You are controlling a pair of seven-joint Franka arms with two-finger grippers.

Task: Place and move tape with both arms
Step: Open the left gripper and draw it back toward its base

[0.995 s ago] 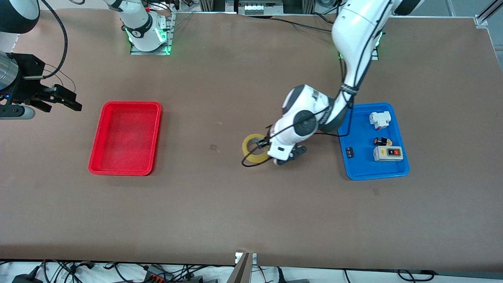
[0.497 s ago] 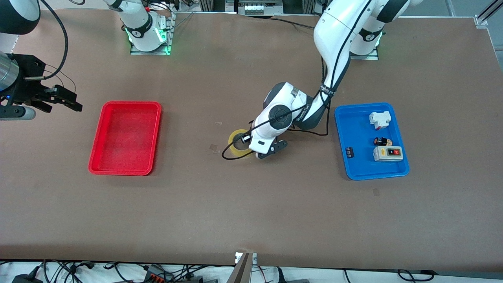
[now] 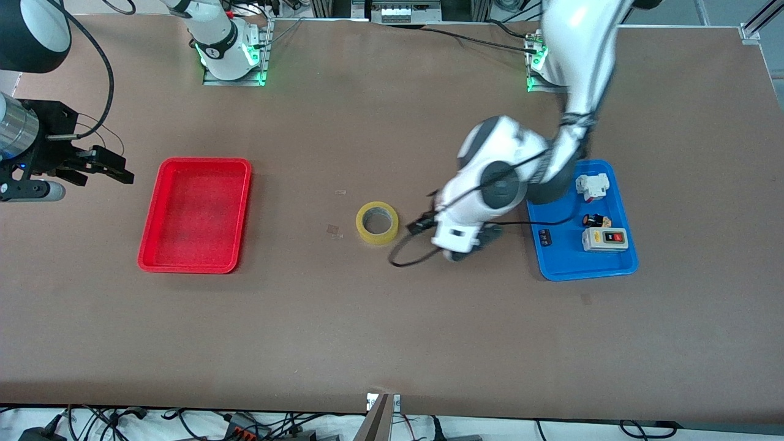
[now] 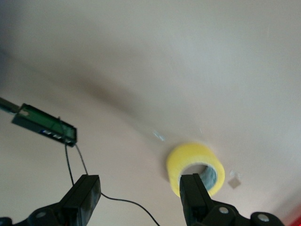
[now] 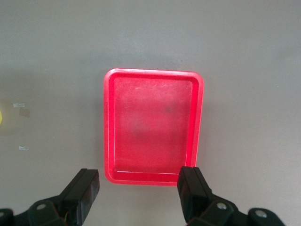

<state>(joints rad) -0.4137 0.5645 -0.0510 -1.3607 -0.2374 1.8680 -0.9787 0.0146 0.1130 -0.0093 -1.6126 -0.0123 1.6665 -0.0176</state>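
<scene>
- We see tape (image 3: 377,222) flat on desk (image 3: 367,318), free.
- Left pincer (image 4: 141,197) wide, empty, over desk beside tape.
- Right pincer (image 5: 138,188) wide, empty, waits near red tray (image 3: 196,214).

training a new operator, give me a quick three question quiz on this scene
1. True or false: the tape lies in the red tray.
2. Which tray holds the switch boxes? A) red B) blue
3. Fill in: the left gripper, jaws apart, holds ____.

Key:
1. False, it lies flat on the table between the trays.
2. B, the blue tray.
3. Nothing. The right gripper waits open by the red tray.
</scene>
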